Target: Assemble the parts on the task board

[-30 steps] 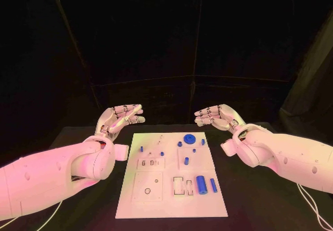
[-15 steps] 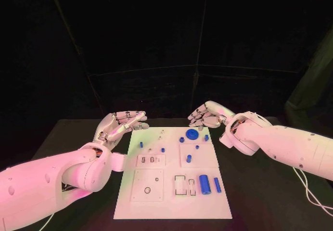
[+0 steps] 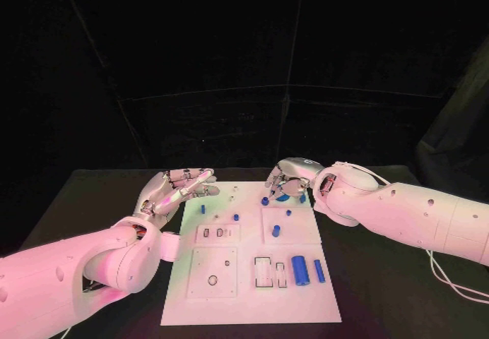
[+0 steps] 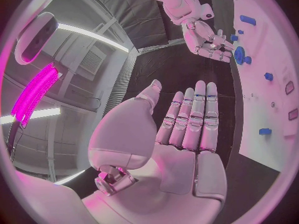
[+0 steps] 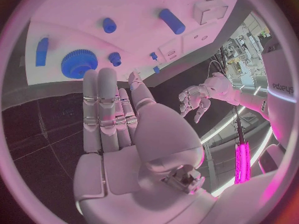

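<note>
Right hand (image 3: 287, 178) hangs over the far end of the task board (image 3: 244, 296), palm down, its fingers straight and a little apart with nothing in them; the right wrist view shows the same flat, empty hand (image 5: 118, 119) stretched toward the board (image 5: 93, 30). Just beyond its fingertips in that view lies the blue gear (image 5: 79, 63), with a small round blue peg (image 5: 114, 58) beside the gear and another short peg (image 5: 109, 25) farther out, a narrow blue bar (image 5: 42, 51) off to one side and a longer blue cylinder (image 5: 171, 21) farther across the board. From the head view the gear is hidden under this hand, and small blue pegs (image 3: 284, 212) sit just nearer the robot than its fingers. Left hand (image 3: 175, 188) is raised beside the board's far left corner, well apart from the right hand, palm sideways and fingers extended and nearly together, holding nothing; its wrist view shows the open palm (image 4: 181, 134) with the board off past the fingers. Nearer the robot than both hands, toward the board's near end, a thick blue cylinder (image 3: 299, 270) and a thinner blue pin (image 3: 319, 270) lie side by side next to rectangular slots (image 3: 268, 272).
</note>
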You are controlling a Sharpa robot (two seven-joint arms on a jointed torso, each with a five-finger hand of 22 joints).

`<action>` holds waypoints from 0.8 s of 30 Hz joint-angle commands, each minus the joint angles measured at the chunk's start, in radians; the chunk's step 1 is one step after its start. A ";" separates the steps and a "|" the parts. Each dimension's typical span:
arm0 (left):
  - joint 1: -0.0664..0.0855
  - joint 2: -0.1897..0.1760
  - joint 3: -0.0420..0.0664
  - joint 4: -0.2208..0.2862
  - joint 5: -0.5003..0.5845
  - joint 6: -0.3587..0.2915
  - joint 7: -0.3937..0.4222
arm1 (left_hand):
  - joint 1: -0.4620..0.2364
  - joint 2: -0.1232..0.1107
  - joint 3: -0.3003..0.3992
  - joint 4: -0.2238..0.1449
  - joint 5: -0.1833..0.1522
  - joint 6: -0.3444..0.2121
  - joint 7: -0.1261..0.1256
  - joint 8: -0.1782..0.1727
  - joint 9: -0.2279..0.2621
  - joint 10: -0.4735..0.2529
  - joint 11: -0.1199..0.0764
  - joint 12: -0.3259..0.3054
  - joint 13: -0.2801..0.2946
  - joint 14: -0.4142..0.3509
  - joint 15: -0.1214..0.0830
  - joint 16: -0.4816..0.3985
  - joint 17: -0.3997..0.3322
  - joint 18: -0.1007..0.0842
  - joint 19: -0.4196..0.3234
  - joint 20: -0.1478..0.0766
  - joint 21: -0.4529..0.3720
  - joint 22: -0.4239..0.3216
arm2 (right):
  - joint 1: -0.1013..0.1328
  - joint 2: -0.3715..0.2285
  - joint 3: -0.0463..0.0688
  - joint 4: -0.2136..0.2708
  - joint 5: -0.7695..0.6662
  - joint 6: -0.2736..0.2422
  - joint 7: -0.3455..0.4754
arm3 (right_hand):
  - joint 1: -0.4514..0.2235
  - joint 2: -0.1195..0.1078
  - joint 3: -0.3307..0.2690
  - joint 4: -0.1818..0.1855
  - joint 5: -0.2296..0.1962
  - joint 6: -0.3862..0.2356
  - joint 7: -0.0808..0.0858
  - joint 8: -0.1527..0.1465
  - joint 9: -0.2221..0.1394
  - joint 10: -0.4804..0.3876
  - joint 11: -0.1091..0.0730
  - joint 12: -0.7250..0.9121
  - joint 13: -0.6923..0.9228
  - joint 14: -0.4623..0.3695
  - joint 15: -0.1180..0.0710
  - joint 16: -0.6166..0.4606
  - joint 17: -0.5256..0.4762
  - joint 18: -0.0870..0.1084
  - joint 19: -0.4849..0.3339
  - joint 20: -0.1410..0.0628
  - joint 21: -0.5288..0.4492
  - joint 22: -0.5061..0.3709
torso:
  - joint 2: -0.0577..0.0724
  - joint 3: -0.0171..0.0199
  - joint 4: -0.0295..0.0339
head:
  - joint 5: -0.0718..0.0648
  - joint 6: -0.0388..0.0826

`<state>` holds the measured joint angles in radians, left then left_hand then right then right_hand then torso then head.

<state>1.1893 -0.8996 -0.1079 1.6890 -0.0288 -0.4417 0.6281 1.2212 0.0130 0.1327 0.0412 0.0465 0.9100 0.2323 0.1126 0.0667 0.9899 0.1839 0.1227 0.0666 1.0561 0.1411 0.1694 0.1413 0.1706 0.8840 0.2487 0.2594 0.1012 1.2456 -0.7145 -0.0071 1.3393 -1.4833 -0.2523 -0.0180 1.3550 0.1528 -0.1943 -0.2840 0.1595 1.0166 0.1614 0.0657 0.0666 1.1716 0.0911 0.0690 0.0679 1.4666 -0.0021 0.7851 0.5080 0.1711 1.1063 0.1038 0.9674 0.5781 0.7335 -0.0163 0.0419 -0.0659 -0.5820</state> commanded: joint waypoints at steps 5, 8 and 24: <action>0.002 0.002 0.001 0.005 0.000 0.020 -0.008 | 0.000 0.009 -0.002 -0.007 0.004 0.008 0.006 -0.005 -0.002 0.003 0.001 -0.006 -0.002 -0.005 0.000 -0.008 -0.001 0.012 -0.002 0.003 -0.005 -0.002 | 0.004 0.021 0.001 -0.008 -0.118 0.065 -0.054 | 0.010 0.005 -0.015 -0.001 0.013 -0.020 0.000 -0.002 -0.001 -0.041 0.007 -0.004 -0.002 0.017 0.011 0.178 0.174 -0.022 0.019 0.008 0.132 0.154 | 0.014 -0.0024 0.0082 | -0.004 -0.003; 0.002 0.002 0.001 0.004 0.004 0.020 -0.011 | 0.000 0.009 -0.002 -0.007 0.004 0.008 0.006 -0.005 -0.002 0.003 0.001 -0.007 -0.002 -0.005 0.000 -0.008 -0.001 0.012 -0.002 0.003 -0.005 -0.002 | 0.004 0.029 0.001 -0.013 -0.125 0.074 -0.057 | 0.010 0.007 -0.016 0.000 0.012 -0.019 0.001 -0.001 -0.001 -0.048 0.008 -0.005 -0.002 0.014 0.012 0.203 0.198 -0.024 0.021 0.010 0.152 0.177 | 0.015 -0.0023 0.0090 | -0.006 -0.004; 0.004 -0.002 0.001 0.016 0.008 0.036 -0.028 | -0.001 0.008 -0.004 -0.008 0.004 0.007 0.008 -0.009 -0.002 0.003 0.003 -0.010 -0.002 -0.005 0.001 -0.011 -0.001 0.013 0.000 0.003 -0.006 -0.003 | 0.005 0.056 0.001 -0.042 -0.139 0.122 -0.070 | 0.027 0.037 -0.001 -0.004 -0.005 -0.016 0.005 -0.001 -0.001 -0.045 0.010 -0.004 -0.004 0.018 0.015 0.343 0.345 -0.044 0.067 0.016 0.259 0.320 | 0.031 -0.0036 0.0122 | -0.010 -0.004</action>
<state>1.1914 -0.9006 -0.1078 1.7013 -0.0227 -0.4265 0.6049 1.2212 0.0130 0.1300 0.0385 0.0465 0.9096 0.2319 0.1091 0.0658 0.9899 0.1839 0.1160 0.0658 1.0561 0.1412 0.1616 0.1414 0.1704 0.8840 0.2487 0.2595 0.0992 1.2481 -0.6599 -0.0066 1.2977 -1.6055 -0.1591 -0.0786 1.3810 0.1787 -0.1992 -0.2871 0.1604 1.0015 0.1634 0.0657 0.0664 1.1289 0.0982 0.0690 0.0657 1.4668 0.0054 1.1246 0.8525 0.1393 1.1671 0.1176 1.2224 0.8972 0.7605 -0.0195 0.0530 -0.0753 -0.5862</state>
